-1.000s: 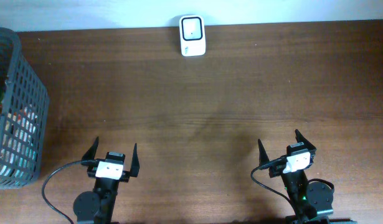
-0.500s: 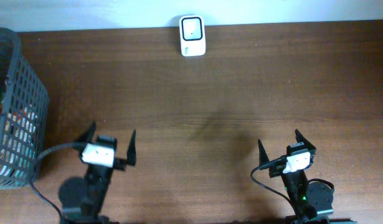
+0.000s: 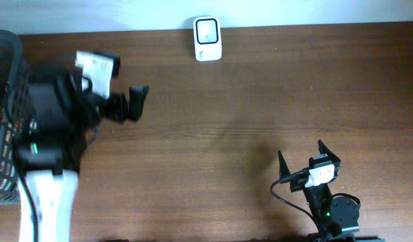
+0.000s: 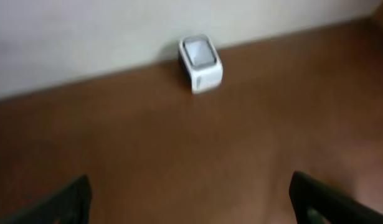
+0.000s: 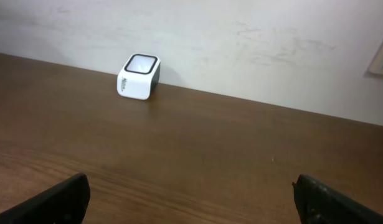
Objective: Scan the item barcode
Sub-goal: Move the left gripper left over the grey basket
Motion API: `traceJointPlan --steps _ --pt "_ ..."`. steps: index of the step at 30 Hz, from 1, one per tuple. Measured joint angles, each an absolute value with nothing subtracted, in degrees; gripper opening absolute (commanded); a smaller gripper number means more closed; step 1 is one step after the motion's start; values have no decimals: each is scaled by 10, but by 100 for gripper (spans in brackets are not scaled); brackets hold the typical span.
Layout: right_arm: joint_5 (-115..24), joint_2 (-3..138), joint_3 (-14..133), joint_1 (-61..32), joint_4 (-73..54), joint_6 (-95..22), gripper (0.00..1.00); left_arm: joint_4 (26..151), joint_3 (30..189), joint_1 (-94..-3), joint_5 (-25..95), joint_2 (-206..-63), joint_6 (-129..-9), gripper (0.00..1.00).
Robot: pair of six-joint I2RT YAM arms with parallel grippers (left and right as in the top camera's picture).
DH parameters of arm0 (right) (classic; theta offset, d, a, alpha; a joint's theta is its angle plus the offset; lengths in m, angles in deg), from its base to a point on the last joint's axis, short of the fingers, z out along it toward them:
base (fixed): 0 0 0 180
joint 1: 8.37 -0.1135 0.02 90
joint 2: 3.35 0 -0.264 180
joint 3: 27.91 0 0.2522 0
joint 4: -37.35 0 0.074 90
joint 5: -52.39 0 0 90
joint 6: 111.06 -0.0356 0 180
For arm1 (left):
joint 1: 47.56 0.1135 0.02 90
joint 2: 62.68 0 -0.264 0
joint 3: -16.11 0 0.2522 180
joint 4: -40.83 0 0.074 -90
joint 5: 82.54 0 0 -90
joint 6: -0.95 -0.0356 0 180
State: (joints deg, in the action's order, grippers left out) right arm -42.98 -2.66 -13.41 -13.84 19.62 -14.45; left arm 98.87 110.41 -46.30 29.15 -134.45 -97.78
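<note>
Both fingers (image 4: 60,202) of the left gripper (image 4: 190,200) stand spread wide with nothing between them, and the two fingers (image 5: 57,196) of the right gripper (image 5: 191,199) are spread just as wide and empty. One white scanner (image 3: 207,39) sits at the far edge of the table (image 3: 260,101), against the wall near the middle, well apart from both grippers. One grey mesh basket (image 3: 5,165) stands at the left edge, just beside the blurred left arm; how many items it holds cannot be told.
</note>
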Motion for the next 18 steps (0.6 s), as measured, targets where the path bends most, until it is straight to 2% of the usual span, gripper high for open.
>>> traceJointPlan --steps 3,11,16,18 --pt "-430 -27 -134 -138 197 -144 98 1058 1191 -463 294 -1418 -978 99" --pt "-430 -27 -134 -138 197 -144 98 1040 1243 -454 288 -1523 -958 100" --pt "-430 -27 -134 -138 197 -144 98 1036 1356 -379 247 -1542 -895 99" --pt "-430 -27 -134 -138 197 -144 98 1029 1425 -310 231 -1537 -858 99"
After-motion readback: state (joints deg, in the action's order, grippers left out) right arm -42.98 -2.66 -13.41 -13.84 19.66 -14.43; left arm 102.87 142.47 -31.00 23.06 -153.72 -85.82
